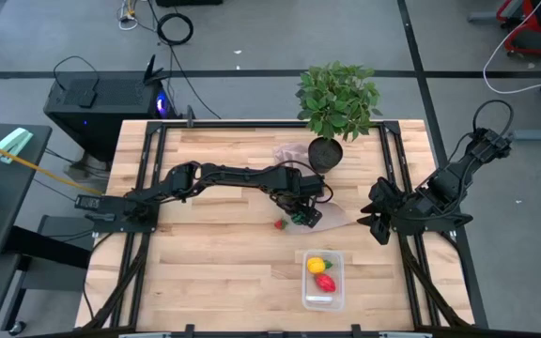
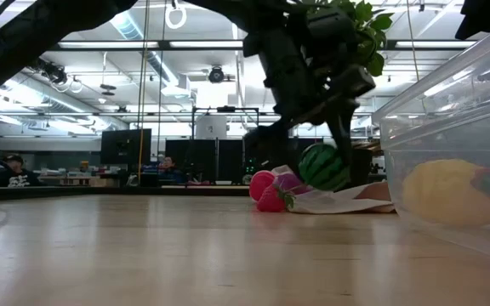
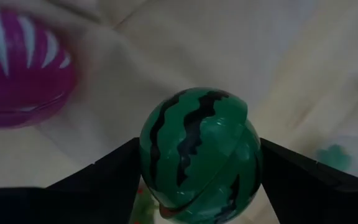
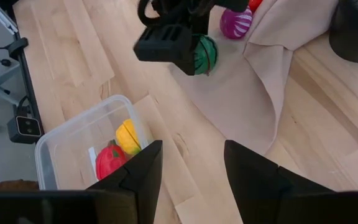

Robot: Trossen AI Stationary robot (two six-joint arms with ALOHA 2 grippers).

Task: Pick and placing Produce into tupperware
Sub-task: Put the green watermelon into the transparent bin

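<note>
Two toy pieces already sit in the tupperware (image 1: 324,280) at the near-right part of the table (image 1: 214,272): a yellow one (image 1: 316,265) and a red one (image 1: 326,282) just nearer. Left claw (image 1: 305,216) is mid-table, fingers clamped on the striped green watermelon (image 3: 197,155), held just above the beige cloth (image 4: 260,74) w/ the low view showing it off the surface. Purple-magenta piece (image 4: 235,22) lies on the cloth close by, and a small red piece (image 1: 280,223) sits on the wood just left of the claw. Potted plant (image 1: 336,99) stands at the far edge. Right claw (image 1: 376,223) waits at the right side, fingers apart, holding nothing.
</note>
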